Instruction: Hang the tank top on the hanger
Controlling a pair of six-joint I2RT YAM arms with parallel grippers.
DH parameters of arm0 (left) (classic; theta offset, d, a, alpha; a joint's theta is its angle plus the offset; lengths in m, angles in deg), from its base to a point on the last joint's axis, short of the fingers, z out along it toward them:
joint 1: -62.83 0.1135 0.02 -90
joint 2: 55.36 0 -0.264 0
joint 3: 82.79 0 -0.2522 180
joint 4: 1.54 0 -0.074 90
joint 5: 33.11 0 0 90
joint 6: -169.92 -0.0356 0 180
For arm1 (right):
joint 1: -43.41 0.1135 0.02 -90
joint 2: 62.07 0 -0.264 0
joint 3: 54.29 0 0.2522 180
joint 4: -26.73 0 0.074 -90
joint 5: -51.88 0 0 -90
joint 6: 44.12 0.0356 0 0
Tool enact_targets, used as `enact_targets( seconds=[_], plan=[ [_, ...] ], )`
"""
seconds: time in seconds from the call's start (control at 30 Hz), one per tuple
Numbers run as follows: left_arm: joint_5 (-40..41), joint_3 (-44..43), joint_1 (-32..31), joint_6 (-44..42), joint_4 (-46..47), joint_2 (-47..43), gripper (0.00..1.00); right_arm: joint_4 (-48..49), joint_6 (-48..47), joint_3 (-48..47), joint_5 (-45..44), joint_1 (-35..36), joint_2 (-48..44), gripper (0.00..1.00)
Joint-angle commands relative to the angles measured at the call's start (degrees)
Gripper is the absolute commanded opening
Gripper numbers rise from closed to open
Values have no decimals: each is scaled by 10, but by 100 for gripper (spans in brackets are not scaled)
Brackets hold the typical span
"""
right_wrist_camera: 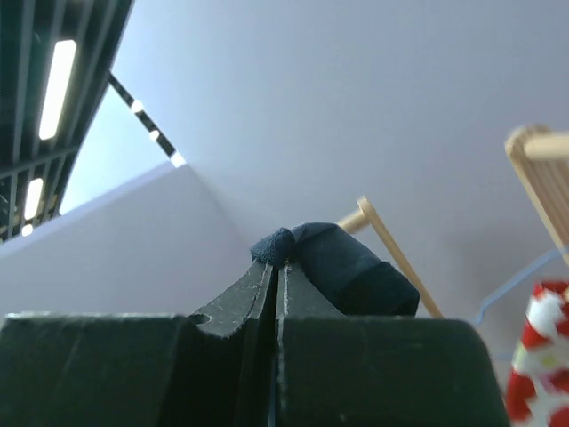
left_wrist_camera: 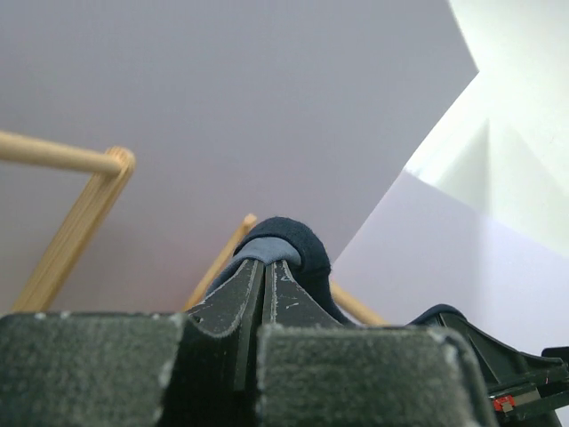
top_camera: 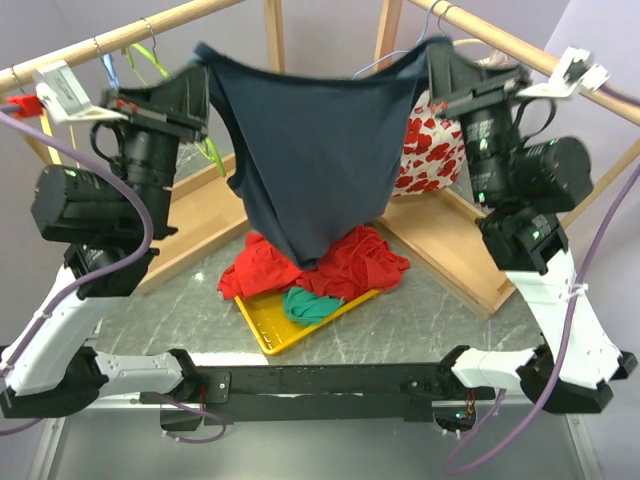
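Observation:
The navy tank top (top_camera: 315,150) hangs spread in the air between my two grippers, above the table. My left gripper (top_camera: 202,68) is shut on its left upper edge; the left wrist view shows the fingertips (left_wrist_camera: 264,263) pinching a fold of navy fabric (left_wrist_camera: 289,238). My right gripper (top_camera: 436,55) is shut on the right upper edge; the right wrist view shows the tips (right_wrist_camera: 277,265) closed on navy fabric (right_wrist_camera: 351,267). The lime-green hanger (top_camera: 210,152) hangs from the left wooden rail, behind my left arm and mostly hidden by it.
A wooden rack (top_camera: 440,240) with rails frames the back. A white cloth with red flowers (top_camera: 432,145) hangs at the right. A red garment (top_camera: 345,262) lies below the tank top, partly on a yellow tray (top_camera: 262,328) that holds a green cloth (top_camera: 312,306).

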Motion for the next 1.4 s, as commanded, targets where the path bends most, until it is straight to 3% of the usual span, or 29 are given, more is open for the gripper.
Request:
enact_targets(
  seconds=[0.0,0.13,0.37,0.47,0.57,0.6,0.67,0.8,0.87,0.9,1.0,1.1,1.2,1.3,1.33,1.37],
  plan=[
    [-22,-72,-2,-72,52,30,1,2,-45,-107,-20,2,51,0],
    [-18,-81,-1,-93,60,42,1,-26,-56,-185,-24,2,99,0],
    [-20,-85,3,-119,44,62,1,-75,-84,-240,-57,-6,130,0],
    [-18,-79,9,-117,25,66,1,-105,-72,-217,-61,-10,120,0],
    [-25,-14,23,-74,3,47,1,-97,-30,-69,-55,-10,56,0],
    [-30,39,31,-58,-5,29,1,-88,-16,36,-50,-10,11,0],
    [-39,98,40,14,-39,9,2,-66,29,142,-44,-9,-34,0],
    [-110,316,53,140,-78,-64,3,-56,111,431,-26,-9,-142,0],
    [-140,397,53,208,-83,-86,3,-53,148,511,-23,-9,-166,0],
    [-169,478,53,227,-79,-102,3,-55,160,576,-21,-10,-175,0],
    [-186,600,53,299,-76,-124,2,-50,195,659,12,-9,-161,0],
    [-212,667,53,341,-67,-148,4,-49,210,697,36,-9,-145,0],
    [-207,680,53,336,-80,-168,13,-38,210,727,33,-8,-154,0],
    [-210,667,53,317,-109,-172,22,-26,197,731,17,-9,-168,15],
    [-214,662,53,312,-119,-171,38,-32,195,728,12,-9,-170,30],
    [-225,658,54,307,-124,-172,43,-44,186,724,9,-8,-174,36]
  ],
)
